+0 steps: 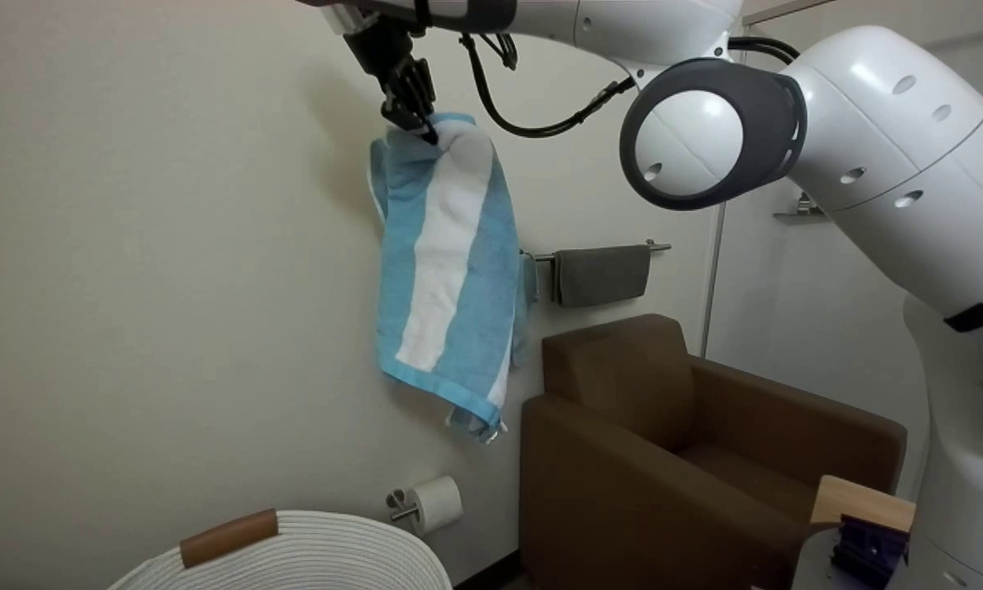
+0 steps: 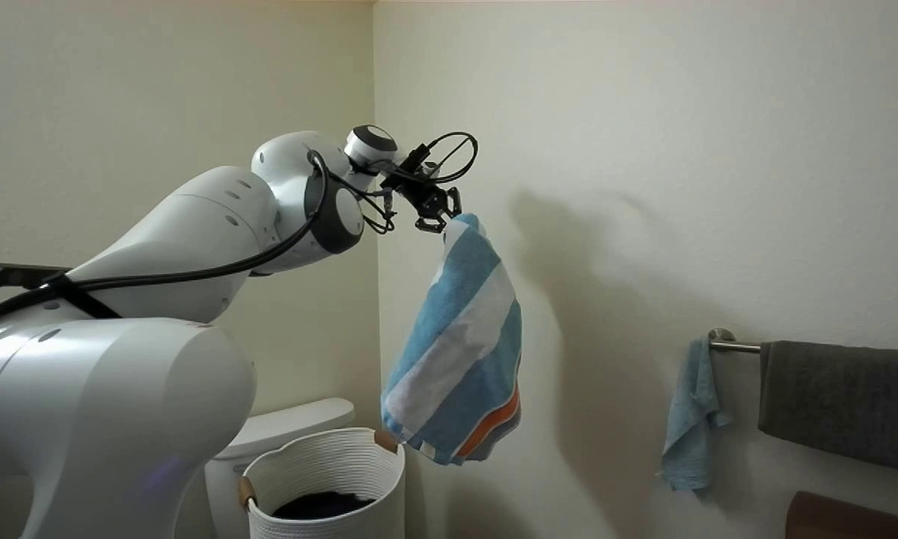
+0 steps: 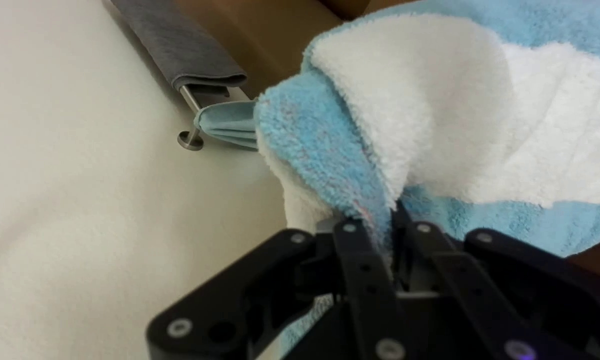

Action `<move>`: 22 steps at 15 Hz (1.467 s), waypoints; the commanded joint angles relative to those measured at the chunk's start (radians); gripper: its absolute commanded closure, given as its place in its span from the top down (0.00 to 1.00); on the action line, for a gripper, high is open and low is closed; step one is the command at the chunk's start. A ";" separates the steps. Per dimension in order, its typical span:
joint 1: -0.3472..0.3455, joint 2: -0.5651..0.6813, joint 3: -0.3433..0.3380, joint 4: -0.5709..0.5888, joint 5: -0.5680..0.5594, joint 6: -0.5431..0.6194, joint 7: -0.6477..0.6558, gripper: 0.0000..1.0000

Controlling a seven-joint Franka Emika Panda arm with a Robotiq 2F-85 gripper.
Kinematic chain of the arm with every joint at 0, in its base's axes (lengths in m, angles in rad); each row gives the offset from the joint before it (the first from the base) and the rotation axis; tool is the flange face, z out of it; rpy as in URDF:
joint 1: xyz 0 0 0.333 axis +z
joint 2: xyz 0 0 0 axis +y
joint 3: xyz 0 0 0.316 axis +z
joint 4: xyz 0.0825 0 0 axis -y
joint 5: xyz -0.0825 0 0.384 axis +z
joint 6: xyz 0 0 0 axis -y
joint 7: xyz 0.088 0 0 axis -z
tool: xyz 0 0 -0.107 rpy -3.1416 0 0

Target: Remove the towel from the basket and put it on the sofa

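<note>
Claw (image 3: 377,221) pinching blue/white terry towel (image 1: 450,254) by bunched top fold, so rest hangs loose in midair. Prob. held high to clear white rope basket (image 2: 322,468), then drape over brown armchair (image 1: 639,483) (i.e. the "sofa"), not yet reached.

Basket (image 1: 344,555) cropped below in both exterior views; dark contents (image 2: 323,505) unclear; towel (image 3: 460,110) cropped in wrist view.

The towel (image 1: 452,262) is fuzzy cloth, the basket (image 1: 336,553) ribbed cord (smooth leather-like handles (image 1: 229,537)), the sofa (image 1: 647,483) matt.
</note>
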 commanded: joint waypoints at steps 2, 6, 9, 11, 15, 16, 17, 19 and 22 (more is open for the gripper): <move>-0.003 -0.019 -0.004 -0.031 -0.044 -0.011 0.059 0.06; -0.059 -0.037 -0.028 -0.028 -0.074 -0.080 0.121 0.06; -0.130 -0.072 -0.039 -0.034 -0.080 -0.144 0.167 0.06; -0.184 -0.096 -0.038 -0.033 -0.075 -0.185 0.194 0.06; -0.302 -0.157 -0.042 -0.021 -0.064 -0.227 0.260 0.06; -0.336 -0.169 -0.045 -0.018 -0.062 -0.222 0.284 0.06; -0.366 -0.179 -0.055 -0.019 -0.075 -0.208 0.296 0.06; -0.424 -0.186 -0.077 -0.019 -0.101 -0.170 0.318 0.06; -0.528 -0.177 -0.092 -0.017 -0.095 -0.118 0.387 0.06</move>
